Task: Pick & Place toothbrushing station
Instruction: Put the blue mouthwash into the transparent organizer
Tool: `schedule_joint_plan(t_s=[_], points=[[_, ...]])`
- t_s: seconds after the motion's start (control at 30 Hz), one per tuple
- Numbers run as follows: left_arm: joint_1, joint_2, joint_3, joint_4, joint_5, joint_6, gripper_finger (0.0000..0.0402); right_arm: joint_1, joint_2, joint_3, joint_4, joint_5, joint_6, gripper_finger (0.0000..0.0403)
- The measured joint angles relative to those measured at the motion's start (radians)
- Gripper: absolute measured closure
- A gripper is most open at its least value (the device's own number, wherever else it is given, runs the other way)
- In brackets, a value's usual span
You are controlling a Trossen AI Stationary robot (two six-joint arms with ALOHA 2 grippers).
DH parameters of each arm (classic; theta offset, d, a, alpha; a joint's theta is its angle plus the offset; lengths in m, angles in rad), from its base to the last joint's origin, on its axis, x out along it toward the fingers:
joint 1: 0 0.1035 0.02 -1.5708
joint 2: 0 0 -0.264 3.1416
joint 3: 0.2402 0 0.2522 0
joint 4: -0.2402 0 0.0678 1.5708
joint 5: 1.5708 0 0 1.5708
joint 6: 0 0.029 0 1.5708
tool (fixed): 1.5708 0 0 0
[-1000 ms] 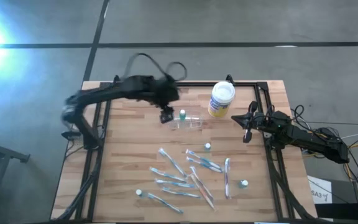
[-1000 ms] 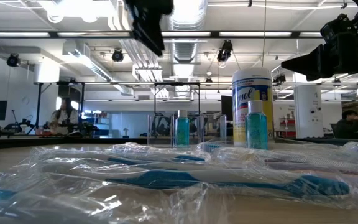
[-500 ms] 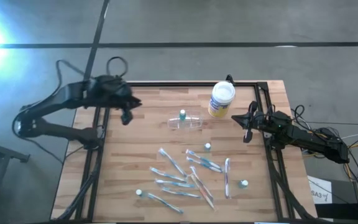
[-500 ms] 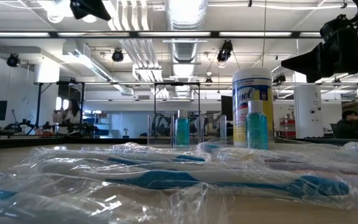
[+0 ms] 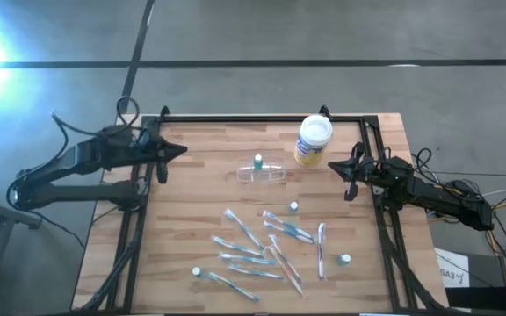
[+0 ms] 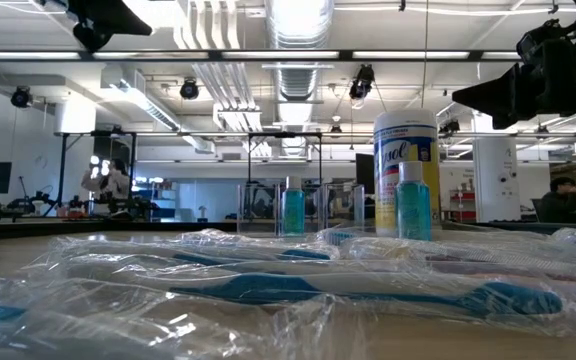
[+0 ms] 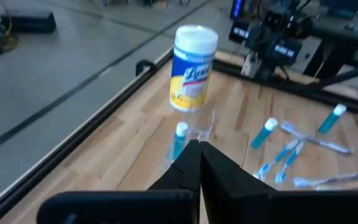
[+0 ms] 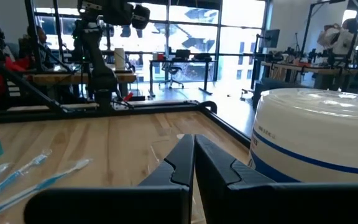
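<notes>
**Station** (image 5: 263, 173): clear plastic holder, standing on the bench (image 5: 191, 228) in the far middle, just left of the canister (image 5: 313, 140). One small white-capped teal bottle (image 5: 257, 161) stands in it. Nothing grips or touches it.

**Left claw** (image 5: 180, 151): at the far-left edge of the bench, well apart from the station, fingers pressed together and empty. In its wrist view the two fingers meet at a point, aimed toward the station and canister.

**Right claw** (image 5: 350, 188): at the right edge of the bench, near the canister, fingers shut, nothing between them. Arm looks parked.

**Loose stock:** wrapped toothbrushes (image 5: 262, 246) lie scattered over the near middle of the bench; three more small bottles among them, one (image 5: 293, 207) nearest the station, one (image 5: 344, 260) near right, one (image 5: 196, 273) near left.

**Step in hand (judgement):** one bottle seems already placed; both claws are empty and clear of the goods, so this looks like a pause between one placement and the next pick.

**Next move (judgement):** a claw must open, travel to a loose item, likely a toothbrush or bottle, and close on it. The slippery wrappers lie flat and overlap, so a low, well-centred grip on one piece alone is called for, then a careful drop into the light holder without tipping it.
</notes>
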Motion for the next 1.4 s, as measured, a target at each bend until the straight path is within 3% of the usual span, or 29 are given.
schedule_joint_plan(t_s=[0.4,0.87,1.4], points=[[-0.001,-0.193,-0.193,0.129,0.0,-0.007,0.04,0.0,0.0,0.0,0.0,-0.001,0.0,0.0394],[0.0,-0.401,-0.349,0.149,-0.009,-0.065,0.0401,0.0,0.0,0.0,0.0,-0.001,0.0,0.0394],[-0.001,-0.549,-0.555,0.258,0.0,-0.073,0.0401,0.0,0.0,0.0,-0.001,0.0,0.043,0.0394]])
